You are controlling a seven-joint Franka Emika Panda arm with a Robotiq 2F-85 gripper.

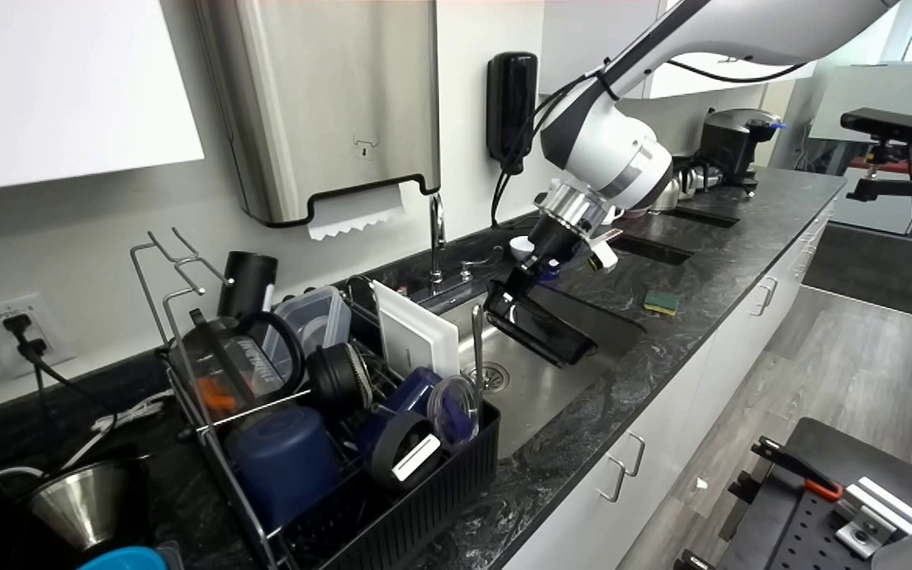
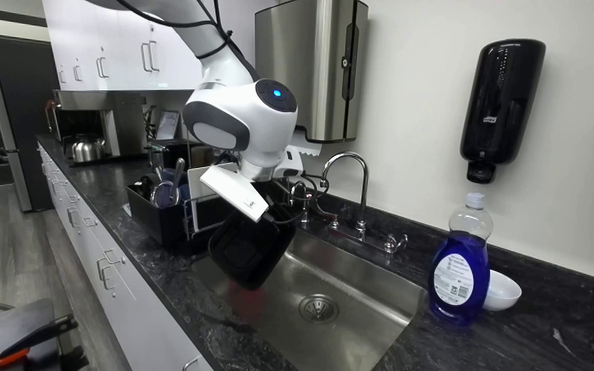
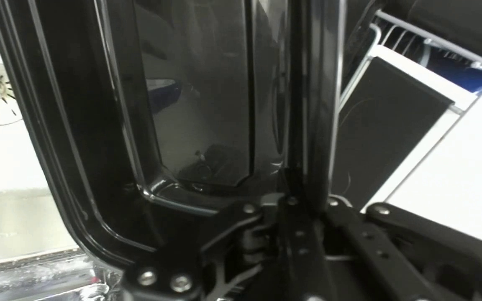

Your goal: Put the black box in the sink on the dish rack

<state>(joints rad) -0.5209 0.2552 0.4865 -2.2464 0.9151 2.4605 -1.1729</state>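
The black box (image 1: 543, 326) is a shiny, open shallow bin. It hangs tilted in the air above the sink (image 1: 539, 400), and it also shows tilted in an exterior view (image 2: 245, 247). In the wrist view the box (image 3: 199, 108) fills the left and middle, with its inside facing the camera. My gripper (image 3: 308, 200) is shut on one rim wall of the box; in an exterior view the gripper (image 1: 513, 286) is dark against it. The dish rack (image 1: 424, 507) stands beside the sink, loaded with dishes. It also shows in an exterior view (image 2: 163, 226), and its wire frame (image 3: 437, 42) shows in the wrist view.
A white board (image 1: 416, 332) stands upright at the rack's sink-side end, close to the box. Mugs, lids and a coffee pot (image 1: 226, 364) crowd the rack. The faucet (image 2: 363, 201) rises behind the sink. A blue soap bottle (image 2: 454, 278) and a white bowl (image 2: 503, 292) stand beside the sink.
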